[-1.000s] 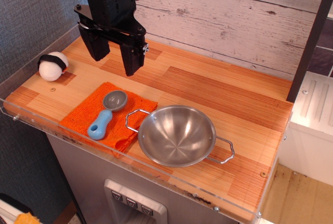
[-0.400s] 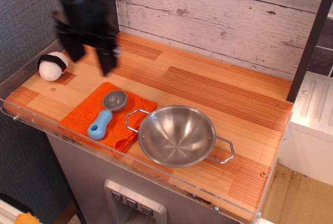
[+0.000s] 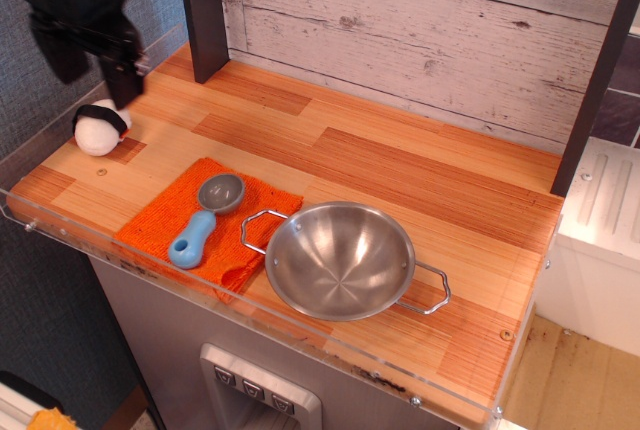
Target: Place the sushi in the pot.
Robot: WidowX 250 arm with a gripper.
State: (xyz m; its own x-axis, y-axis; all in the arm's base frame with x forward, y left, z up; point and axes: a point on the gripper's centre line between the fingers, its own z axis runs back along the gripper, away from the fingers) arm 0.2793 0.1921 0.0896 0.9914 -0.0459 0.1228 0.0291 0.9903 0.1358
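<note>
Now the black gripper (image 3: 88,62) has been shifted left, above the white black-banded rice-ball sushi (image 3: 100,129) at the worktop's far-left corner; jaws spread, descent judged next. Shiny steel pot (image 3: 340,260) stands empty near the front edge.

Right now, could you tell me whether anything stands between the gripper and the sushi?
Nothing visible does. The gripper hangs open just above the sushi, with only air between them. The scoop on the orange cloth lies off to the side, nearer the pot.
</note>
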